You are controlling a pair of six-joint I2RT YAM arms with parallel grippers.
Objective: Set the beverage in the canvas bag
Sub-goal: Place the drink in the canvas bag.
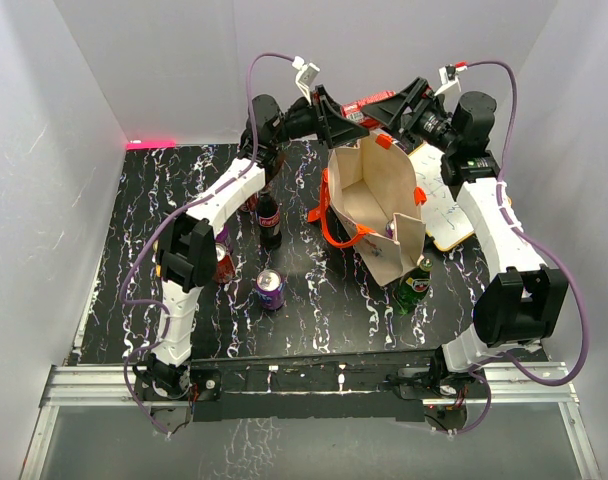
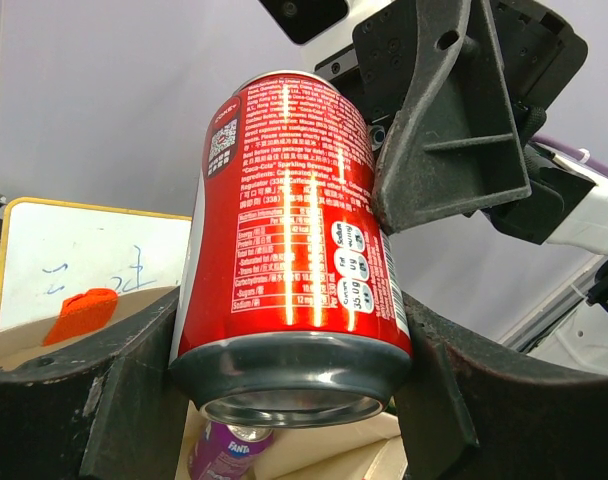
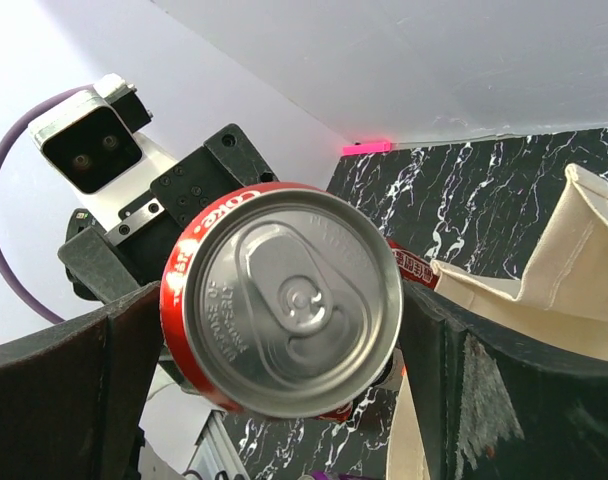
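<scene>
Not done yet, I'd say. The left gripper [image 2: 284, 395] is clamped on the red aluminium soda can [image 2: 294, 250], mid-air over the far rim of the tall beige canvas bag [image 1: 369, 190]. The right gripper [image 3: 284, 385] gapes wide around its top end. Dropping it in is what's left.

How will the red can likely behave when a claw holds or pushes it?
The red can has a smooth, glossy wall, so it may slip in a loose grip. It looks unopened, so probably full: stiff and heavy for its size. Being round, it would likely roll if laid sideways.
</scene>
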